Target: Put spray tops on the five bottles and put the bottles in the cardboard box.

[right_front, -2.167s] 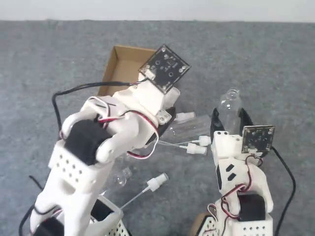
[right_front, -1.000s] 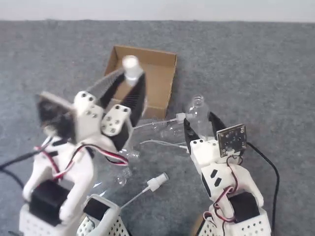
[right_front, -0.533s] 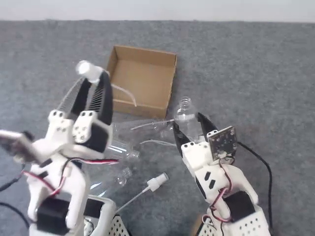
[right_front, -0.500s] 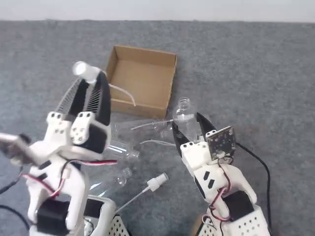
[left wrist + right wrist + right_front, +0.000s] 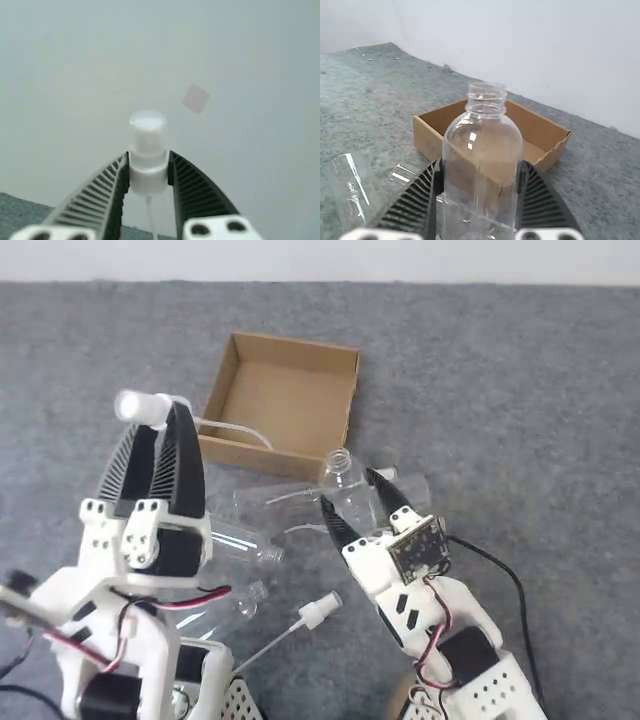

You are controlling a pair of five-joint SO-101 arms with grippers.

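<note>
Lying near the cardboard box (image 5: 290,462) are bottles (image 5: 262,510) and a spray top (image 5: 320,610).

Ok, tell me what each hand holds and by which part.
Left hand grips a spray top by its collar, under the head. Right hand grips a clear bottle by its body, below the shoulder.

You have a white spray top (image 5: 147,135) between the black, ribbed fingers (image 5: 102,200) of your left gripper (image 5: 148,159). Your right gripper (image 5: 349,490), black and ribbed too, grips a clear bottle (image 5: 481,145). Toward twelve o'clock the cardboard box (image 5: 285,405) is plain brown, on mottled grey carpet (image 5: 520,390). At six o'clock, a second spray top (image 5: 320,610), also white
</note>
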